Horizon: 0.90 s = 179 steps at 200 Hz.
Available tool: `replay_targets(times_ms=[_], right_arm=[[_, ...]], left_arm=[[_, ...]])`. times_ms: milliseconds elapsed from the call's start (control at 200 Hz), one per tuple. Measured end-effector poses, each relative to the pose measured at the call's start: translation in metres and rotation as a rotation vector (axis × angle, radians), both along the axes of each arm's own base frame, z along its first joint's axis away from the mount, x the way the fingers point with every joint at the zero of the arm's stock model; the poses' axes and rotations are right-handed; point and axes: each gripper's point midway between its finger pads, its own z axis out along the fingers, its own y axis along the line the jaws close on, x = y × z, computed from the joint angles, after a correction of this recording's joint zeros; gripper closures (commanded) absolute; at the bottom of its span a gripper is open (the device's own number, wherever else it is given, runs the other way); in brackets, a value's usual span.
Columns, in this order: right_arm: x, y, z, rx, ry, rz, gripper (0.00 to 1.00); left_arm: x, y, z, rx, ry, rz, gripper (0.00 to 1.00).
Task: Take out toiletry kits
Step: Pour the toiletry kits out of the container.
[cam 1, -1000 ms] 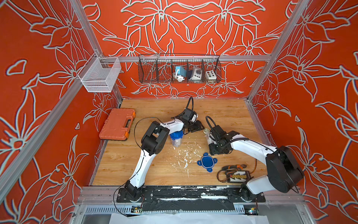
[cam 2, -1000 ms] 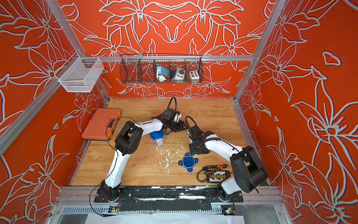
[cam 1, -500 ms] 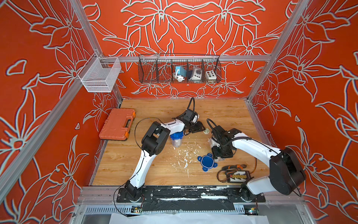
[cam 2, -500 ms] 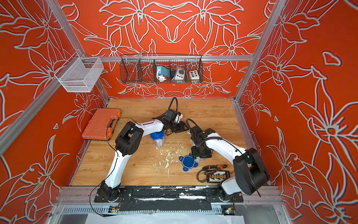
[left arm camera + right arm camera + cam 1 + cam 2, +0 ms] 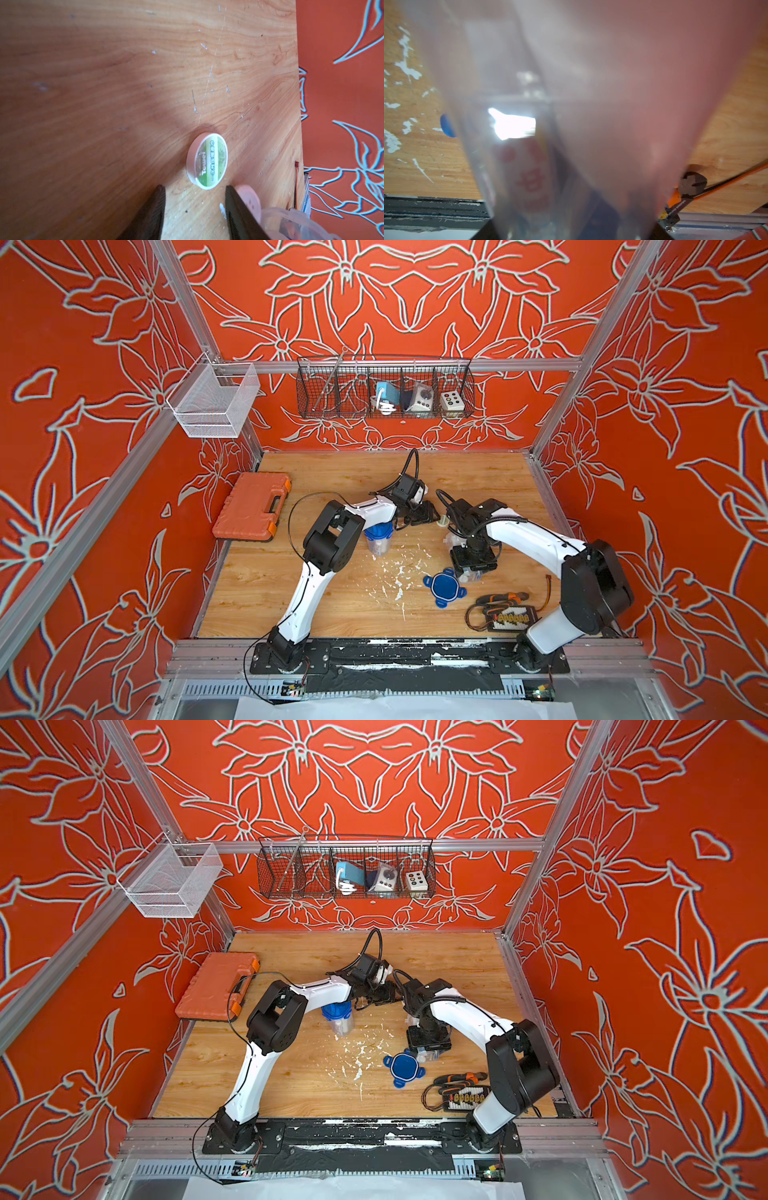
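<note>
Tabletop (image 5: 93, 83), tin (image 5: 207, 161) just beyond left tool (image 5: 195, 188)

My wooden tabletop (image 5: 249, 593) carries an orange case (image 5: 252, 506) at its far left edge, a blue-lidded tub (image 5: 379, 537) standing mid-board, a round green-and-white tin (image 5: 207, 161) off toward my right, a loose blue lid (image 5: 444, 587) lying flat, pliers (image 5: 503, 598) beside a wired black box (image 5: 513, 618) at my near right, and scattered white flecks (image 5: 399, 572).

Clear tub (image 5: 571, 124) blurred, right hand (image 5: 473, 569) seemingly half-hidden
</note>
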Motion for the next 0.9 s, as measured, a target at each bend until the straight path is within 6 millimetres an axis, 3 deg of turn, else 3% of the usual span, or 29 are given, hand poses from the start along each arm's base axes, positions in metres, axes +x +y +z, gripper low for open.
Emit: replay_targets(times_ms=[335,896], right_arm=[[-0.016,-0.009,0.003,-0.038,0.086,0.033,0.48],[-0.023,-0.014,0.007,-0.045,0.161,0.061,0.46]], left_arm=[[-0.001,0.001,0.001,0.010,-0.005,-0.012,0.50],[-0.003,-0.005,0.005,0.006,-0.010,-0.022,0.50]])
